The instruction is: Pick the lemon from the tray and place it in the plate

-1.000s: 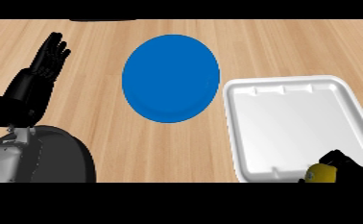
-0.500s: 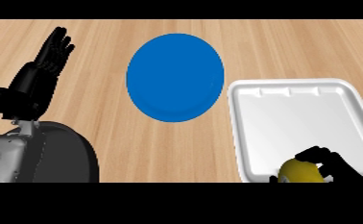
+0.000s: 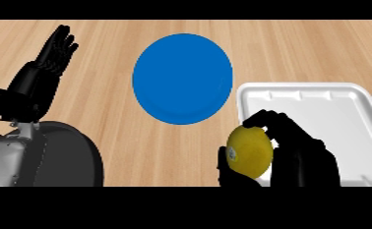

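- Your left hand [image 3: 45, 78] stood at the view's left edge, open, with straight fingers held close together and pointing up. It was resting, well apart from the task's things.
- The plate [image 3: 183, 78] lay flat on the bench [image 3: 109, 125] at the centre, its right edge near the tray's upper left corner.
- The lemon [image 3: 251, 152] sat at the tray's left rim, below and to the right of the plate, its long axis running roughly up and down the view.
- Your right hand [image 3: 301, 157] was by far the nearer one. Its fingers [image 3: 274, 121] curled over the lemon's top and right side, with the thumb under its lower left, pinching it.
- The tray [image 3: 305, 86] filled the right side. As I judge it, you needed to carry the lemon up and left over the rim, and nothing stood on the bench between the lemon and the plate.
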`<state>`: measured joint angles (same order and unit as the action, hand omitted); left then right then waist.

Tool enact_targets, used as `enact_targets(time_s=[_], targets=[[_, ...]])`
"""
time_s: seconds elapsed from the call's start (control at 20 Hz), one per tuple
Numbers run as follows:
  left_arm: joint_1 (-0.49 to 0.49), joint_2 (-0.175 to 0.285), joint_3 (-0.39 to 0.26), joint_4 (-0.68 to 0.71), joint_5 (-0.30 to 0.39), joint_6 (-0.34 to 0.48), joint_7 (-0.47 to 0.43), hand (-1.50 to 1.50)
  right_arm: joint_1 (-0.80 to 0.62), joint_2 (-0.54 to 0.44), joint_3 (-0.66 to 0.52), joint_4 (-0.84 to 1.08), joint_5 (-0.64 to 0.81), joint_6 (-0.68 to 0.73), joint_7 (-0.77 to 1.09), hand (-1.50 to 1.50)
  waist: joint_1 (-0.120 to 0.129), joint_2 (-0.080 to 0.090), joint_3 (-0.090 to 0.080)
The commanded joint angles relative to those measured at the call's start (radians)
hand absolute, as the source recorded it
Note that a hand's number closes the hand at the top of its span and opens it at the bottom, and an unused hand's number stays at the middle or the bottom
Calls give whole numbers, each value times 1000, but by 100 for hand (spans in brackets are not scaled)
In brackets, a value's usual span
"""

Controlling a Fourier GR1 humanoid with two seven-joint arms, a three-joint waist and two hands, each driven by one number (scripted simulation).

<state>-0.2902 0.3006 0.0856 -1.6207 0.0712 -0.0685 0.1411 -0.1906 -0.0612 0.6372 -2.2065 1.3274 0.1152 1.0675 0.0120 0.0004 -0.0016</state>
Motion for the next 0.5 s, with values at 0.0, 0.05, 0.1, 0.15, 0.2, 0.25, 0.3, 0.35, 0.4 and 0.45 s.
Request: enact_targets(time_s=[0.0, 0.05, 0.1, 0.15, 0.2, 0.25, 0.3, 0.35, 0.4, 0.45], targets=[[13, -45, -35, 28, -43, 23, -35, 0, -203, 58, -6, 186, -54, -4, 140, 150, 1, 3, 0], [-27, -7, 3, 37, 2, -11, -5, 0, -299, 59, -41, 226, -95, -3, 172, 150, 8, 4, 0], [-1, -1, 27, 79, 5, -26, -69, 0, -306, 59, -84, 226, -137, 4, 144, 150, 2, 3, 0], [21, -26, -14, 28, -36, 5, -65, 0, -365, 60, -119, 297, -179, -23, 153, 150, 13, 4, 0], [-39, 3, 8, 55, -12, -20, -31, 0, -383, 60, -107, 348, -180, -89, 150, 150, 7, 4, 1], [-18, -18, -17, -12, -18, 1, 17, 0, -406, 60, -159, 393, -232, -111, 105, 150, 13, 3, 1], [14, 16, 23, -20, 20, -35, 9, 0, -435, 60, -177, 433, -230, -146, 114, 150, 20, 3, 1], [-18, -52, -36, 14, -35, 24, 4, 0, -500, 60, -183, 497, -265, -163, 127, 150, 19, 6, 1], [23, -27, -23, 22, -39, -6, -55, 0, -527, 61, -187, 535, -292, -157, 141, 150, 19, 5, 1], [2, -28, -33, -64, -12, -3, 49, 0, -556, 61, -218, 589, -320, -186, 115, 150, 30, 4, 2]])
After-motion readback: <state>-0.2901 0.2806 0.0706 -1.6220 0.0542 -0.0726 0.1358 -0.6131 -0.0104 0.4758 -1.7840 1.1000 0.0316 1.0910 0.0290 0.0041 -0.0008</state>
